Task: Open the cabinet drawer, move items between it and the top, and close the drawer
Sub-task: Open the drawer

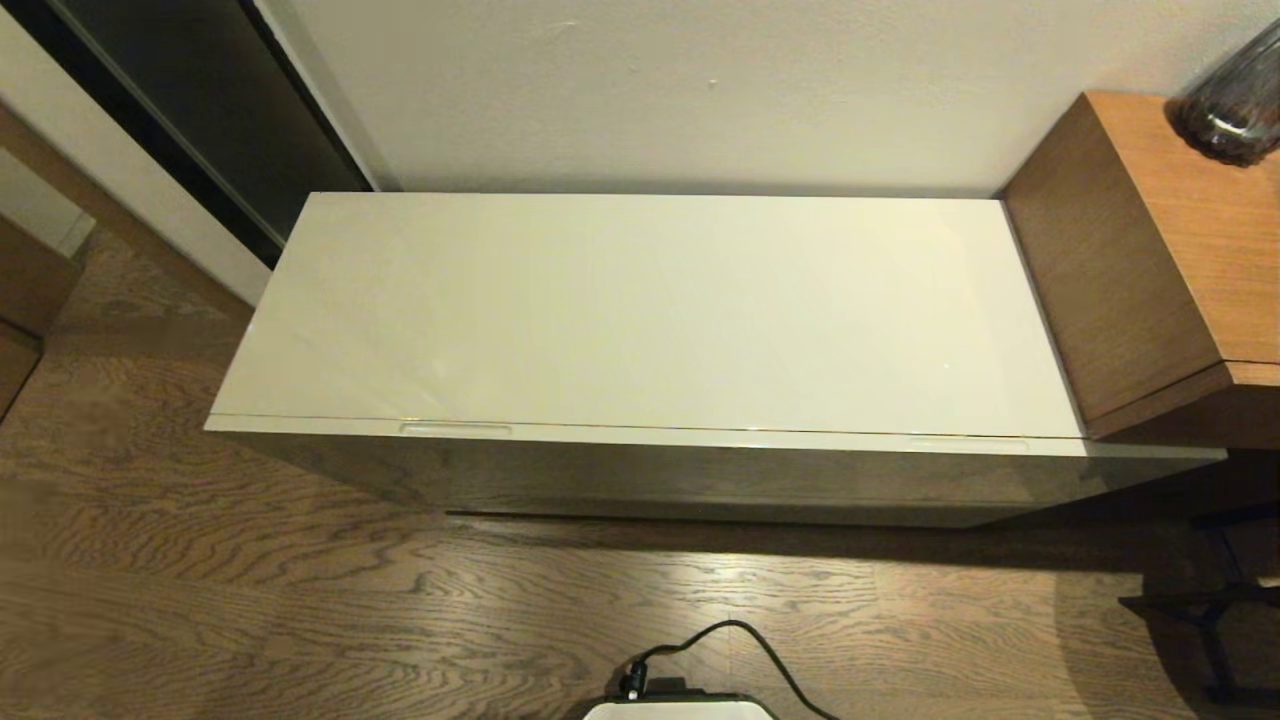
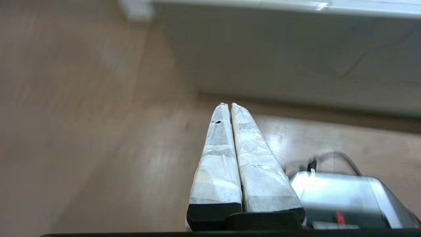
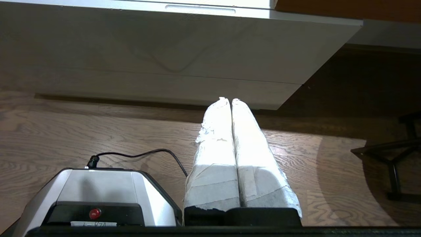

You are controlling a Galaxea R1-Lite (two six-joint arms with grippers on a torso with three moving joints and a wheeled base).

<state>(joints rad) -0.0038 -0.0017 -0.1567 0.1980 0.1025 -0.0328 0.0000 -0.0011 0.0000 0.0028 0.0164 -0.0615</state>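
The low cabinet stands against the wall with its glossy off-white top (image 1: 650,310) bare. Its wide grey-beige drawer (image 1: 700,480) is closed, with one slot handle (image 1: 455,429) near the left end and another (image 1: 968,443) near the right end. No packet, slippers or tape roll show anywhere; all items are out of view. Neither arm appears in the head view. My left gripper (image 2: 227,104) hangs shut and empty above the floor, short of the drawer front (image 2: 289,56). My right gripper (image 3: 228,98) is shut and empty too, low before the drawer front (image 3: 164,52), below its handle slot (image 3: 200,8).
A taller brown wooden unit (image 1: 1150,260) abuts the cabinet's right end, with a dark glass vase (image 1: 1235,100) on it. A dark metal frame (image 1: 1210,610) stands on the floor at the right. My base (image 1: 680,705) and its black cable (image 1: 760,645) lie in front.
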